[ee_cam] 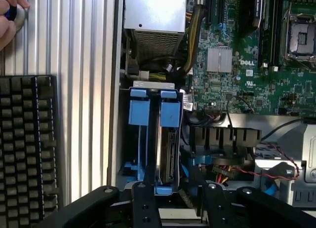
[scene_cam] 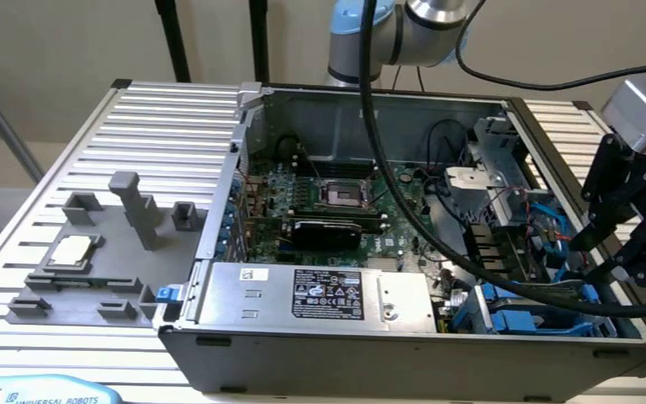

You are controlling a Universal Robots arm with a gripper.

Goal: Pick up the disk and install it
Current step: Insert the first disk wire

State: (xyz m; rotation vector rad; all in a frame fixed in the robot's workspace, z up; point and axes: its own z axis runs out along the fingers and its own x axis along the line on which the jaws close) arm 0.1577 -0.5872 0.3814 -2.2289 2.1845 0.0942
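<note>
The disk [ee_cam: 169,154] stands on edge in the drive bay [scene_cam: 525,321] at the front corner of the open computer case, on the exterior view's right. I see its dark metal side and the blue carrier tab at its far end. My black gripper [ee_cam: 177,188] hovers over the near end of the disk, and I cannot make out whether it touches it. In the exterior view the gripper [scene_cam: 626,269] hangs just above the case's right wall, over that bay.
A second blue carrier [ee_cam: 138,109] sits beside the disk. The grey power-supply box [scene_cam: 317,296] and the motherboard [scene_cam: 335,202] lie close by. Thick black cables [scene_cam: 413,210] cross the case. A grey fixture holds a processor chip [scene_cam: 71,251]. A keyboard [ee_cam: 27,149] and a hand [ee_cam: 10,16] are nearby.
</note>
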